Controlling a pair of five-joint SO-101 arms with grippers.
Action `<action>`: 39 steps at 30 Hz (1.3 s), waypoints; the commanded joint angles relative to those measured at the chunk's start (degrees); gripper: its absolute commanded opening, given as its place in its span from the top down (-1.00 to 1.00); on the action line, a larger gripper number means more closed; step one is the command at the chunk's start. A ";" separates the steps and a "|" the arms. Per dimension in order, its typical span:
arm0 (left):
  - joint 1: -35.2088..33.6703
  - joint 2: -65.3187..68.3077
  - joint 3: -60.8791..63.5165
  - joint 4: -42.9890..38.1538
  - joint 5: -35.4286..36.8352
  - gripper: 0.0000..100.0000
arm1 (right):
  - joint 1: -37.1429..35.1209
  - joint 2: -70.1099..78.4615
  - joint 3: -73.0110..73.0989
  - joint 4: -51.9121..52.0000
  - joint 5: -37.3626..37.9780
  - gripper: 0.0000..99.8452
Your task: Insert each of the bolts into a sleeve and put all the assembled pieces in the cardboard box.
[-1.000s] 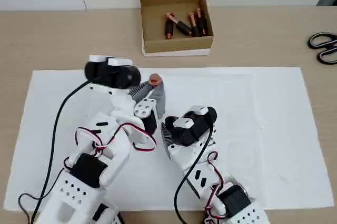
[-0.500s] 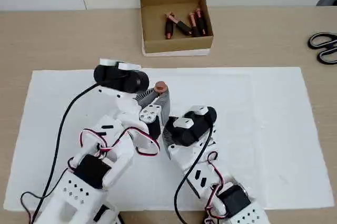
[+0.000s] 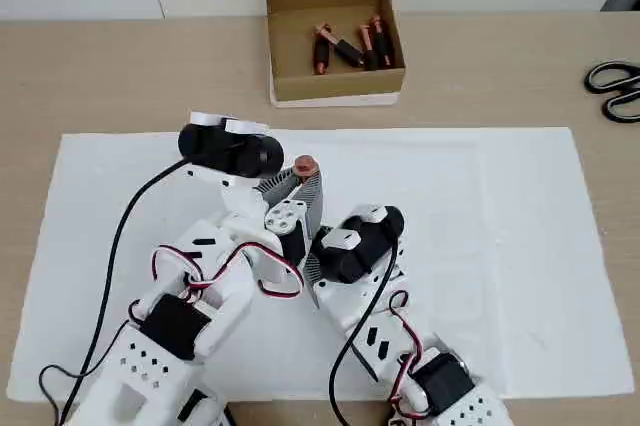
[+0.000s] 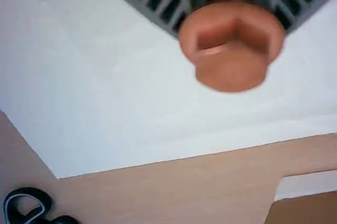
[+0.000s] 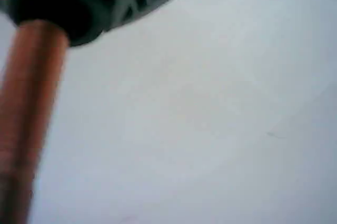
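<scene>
- Bolt [image 3: 306,166]: copper, held clear of the sheet with its head up. In the right wrist view its shank is seen entering the black sleeve [image 5: 50,0].
- Left gripper [image 3: 300,184]: clamped on the bolt just below the head, grey jaws tight on both sides.
- Right gripper [image 3: 314,254]: at 6 o'clock from the bolt head, partly covered by the left arm. It is judged closed on the sleeve, which is seated against a ribbed jaw.
- Step in hand is judged to be insertion; how deep the shank sits cannot be told.
- Cardboard box [image 3: 340,81]: at 12 o'clock from the bolt and well apart from it. Four assembled pieces [image 3: 350,48] are already inside.
- White sheet [image 3: 500,246] is spread on the table [image 3: 120,66]. Scissors [image 3: 615,89] lie far off at 2 o'clock.
- Risk: if shank and sleeve bore are tilted against each other, jamming is expected, and the bolt could be twisted in the left jaws.
- Risk: if either grip is released before the shank is fully seated, the pair could be separated or dropped onto the sheet.
- Risk: the arms are crowded together, so a collision is possible during withdrawal.
</scene>
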State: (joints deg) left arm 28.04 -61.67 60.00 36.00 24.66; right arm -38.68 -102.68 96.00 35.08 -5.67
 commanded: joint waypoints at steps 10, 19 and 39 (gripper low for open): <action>2.29 -0.53 -0.48 0.18 0.26 0.99 | -0.13 -0.48 0.44 -0.31 -0.26 0.99; 2.11 -0.62 -0.57 1.85 0.18 0.99 | -0.04 -0.48 0.44 -0.31 -0.26 0.99; 2.02 -0.97 -0.48 6.42 -2.29 0.99 | 0.04 -0.48 0.44 -0.31 -0.26 0.99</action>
State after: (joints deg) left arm 29.89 -61.67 60.00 41.36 22.90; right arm -38.77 -102.68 96.00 35.08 -5.67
